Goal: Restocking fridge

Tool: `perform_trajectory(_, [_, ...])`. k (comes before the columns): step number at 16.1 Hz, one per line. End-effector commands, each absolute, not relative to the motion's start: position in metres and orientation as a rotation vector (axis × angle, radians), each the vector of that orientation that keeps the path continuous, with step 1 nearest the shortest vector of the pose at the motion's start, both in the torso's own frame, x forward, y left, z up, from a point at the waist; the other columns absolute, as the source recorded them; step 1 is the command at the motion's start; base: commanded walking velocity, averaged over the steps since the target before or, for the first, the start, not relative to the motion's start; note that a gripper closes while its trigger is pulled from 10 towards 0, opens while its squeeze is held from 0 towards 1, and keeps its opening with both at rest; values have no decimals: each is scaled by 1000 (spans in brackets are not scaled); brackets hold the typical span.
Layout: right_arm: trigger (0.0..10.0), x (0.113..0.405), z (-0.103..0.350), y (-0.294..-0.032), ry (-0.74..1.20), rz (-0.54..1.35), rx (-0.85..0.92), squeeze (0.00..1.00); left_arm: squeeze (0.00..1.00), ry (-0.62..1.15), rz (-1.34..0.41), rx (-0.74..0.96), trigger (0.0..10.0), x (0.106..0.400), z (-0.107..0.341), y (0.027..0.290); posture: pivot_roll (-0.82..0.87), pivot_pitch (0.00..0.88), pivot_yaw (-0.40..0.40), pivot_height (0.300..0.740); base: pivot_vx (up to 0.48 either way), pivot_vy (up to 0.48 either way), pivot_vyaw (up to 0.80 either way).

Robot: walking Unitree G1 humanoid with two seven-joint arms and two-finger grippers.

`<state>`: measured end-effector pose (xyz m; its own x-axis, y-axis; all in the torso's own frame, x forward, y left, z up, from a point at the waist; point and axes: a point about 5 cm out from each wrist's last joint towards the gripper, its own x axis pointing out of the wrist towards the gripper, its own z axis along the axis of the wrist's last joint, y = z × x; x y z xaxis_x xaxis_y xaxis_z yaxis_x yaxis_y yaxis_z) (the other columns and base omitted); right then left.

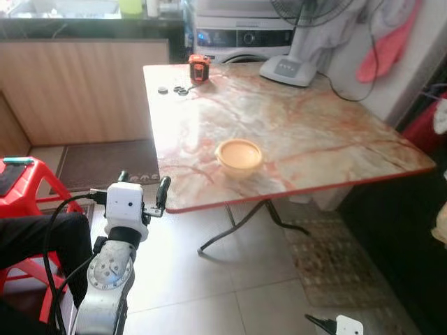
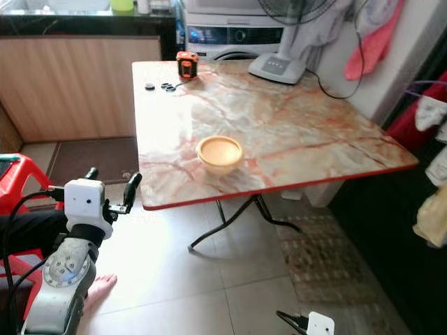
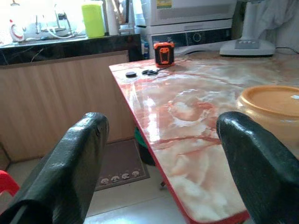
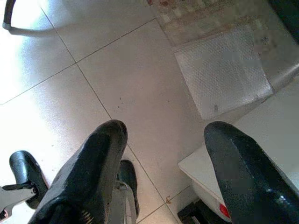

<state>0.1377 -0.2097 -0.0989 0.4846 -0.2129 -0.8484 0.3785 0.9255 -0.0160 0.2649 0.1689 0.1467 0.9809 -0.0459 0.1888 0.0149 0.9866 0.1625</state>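
An orange bowl [image 1: 239, 156] sits near the front edge of a marble-patterned table [image 1: 300, 118]; it also appears in the left wrist view as the bowl [image 3: 273, 108]. My left gripper [image 1: 143, 187] is raised just off the table's front left corner, open, nothing between its fingers [image 3: 70, 163]. My right gripper [image 4: 163, 158] hangs low over the tiled floor, open and empty; its wrist box [image 1: 348, 326] shows at the bottom of the head view.
A small orange and black device [image 1: 199, 68] and several dark round bits [image 1: 174, 90] lie at the table's far left. A fan base [image 1: 288, 69] stands at the back. A red stool [image 1: 24, 188] and a person's dark-clad leg [image 1: 35, 234] are at my left. A washing machine [image 1: 237, 35] stands behind the table.
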Motion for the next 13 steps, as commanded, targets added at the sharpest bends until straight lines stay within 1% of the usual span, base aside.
perform_trajectory(1, [10000,140,-97,-214,985,-380,184,0,0,-208,-42,145,10000,264,151,166,10,5,-89,740,289,0,0])
perform_trajectory(13, [10000,132,-99,-215,991,-368,170,0,0,-198,-73,134,10000,267,146,158,34,0,-82,740,285,0,0])
